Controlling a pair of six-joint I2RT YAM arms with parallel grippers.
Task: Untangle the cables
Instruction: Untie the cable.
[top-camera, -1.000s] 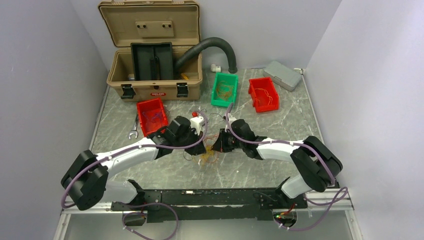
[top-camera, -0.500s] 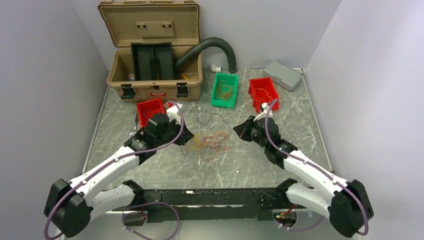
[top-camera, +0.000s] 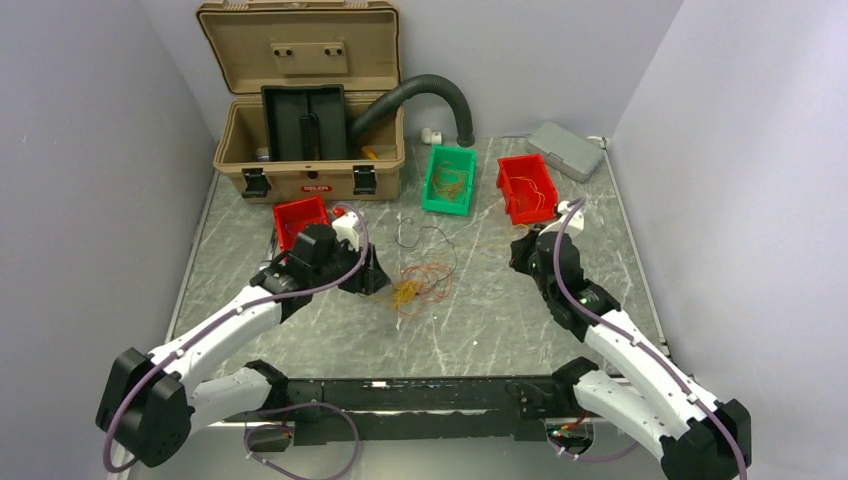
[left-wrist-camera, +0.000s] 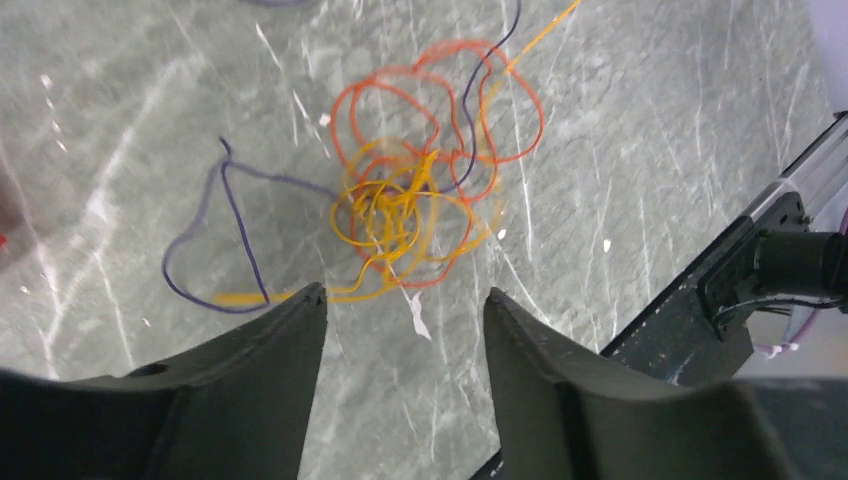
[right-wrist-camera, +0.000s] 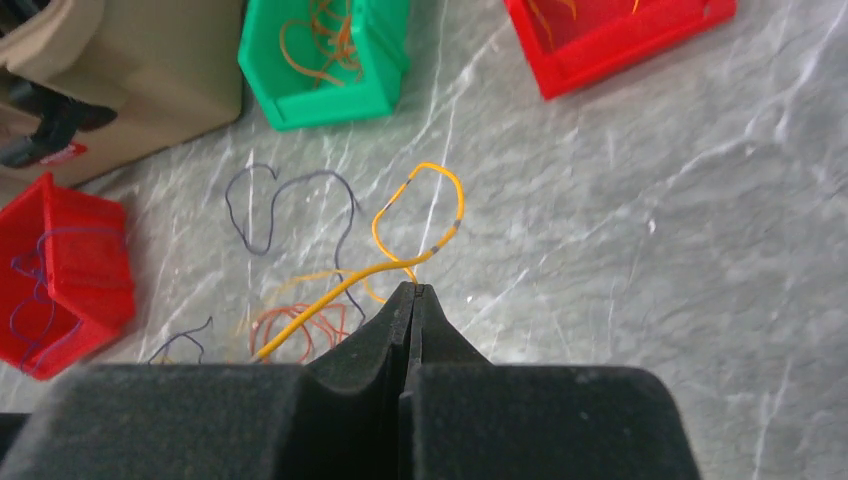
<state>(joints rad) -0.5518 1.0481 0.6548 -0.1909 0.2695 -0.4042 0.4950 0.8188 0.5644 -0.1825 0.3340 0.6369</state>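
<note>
1. The cables (top-camera: 420, 285) lie in a small heap on the table (top-camera: 480, 330), about midway between its left and right edges and a little nearer the near edge than the far one.
2. In my left wrist view the heap has a tight yellow knot (left-wrist-camera: 385, 215) at its middle. Thin orange loops (left-wrist-camera: 385, 88) spread around and beyond the knot and cross one another.
3. A dark purple strand (left-wrist-camera: 238, 215) curls away from the knot to one side and lies flat on the marble.
4. My left pincer (left-wrist-camera: 405, 300) stands wide open with nothing in it. It hangs just beside the heap, and the rim of the knot shows between its two fingers (left-wrist-camera: 300, 330). The tips do not touch the table.
5. My right pincer (right-wrist-camera: 412, 292) is closed tight, with the yellow wire (right-wrist-camera: 340, 288) nipped at its very tip. The wire makes a small loop past the fingertips, shows a few dark bands, and trails back toward the heap.
6. From above, that pincer sits toward the right edge, well apart from the heap.
7. Another dark strand (right-wrist-camera: 350, 215) lies loose between the heap and the green bin (right-wrist-camera: 330, 50), which has orange wires in it.
8. The right red bin (top-camera: 527, 188), toward the far right corner, has yellow and orange wires in it. The left red bin (right-wrist-camera: 60, 270) holds dark purple ones.
</note>
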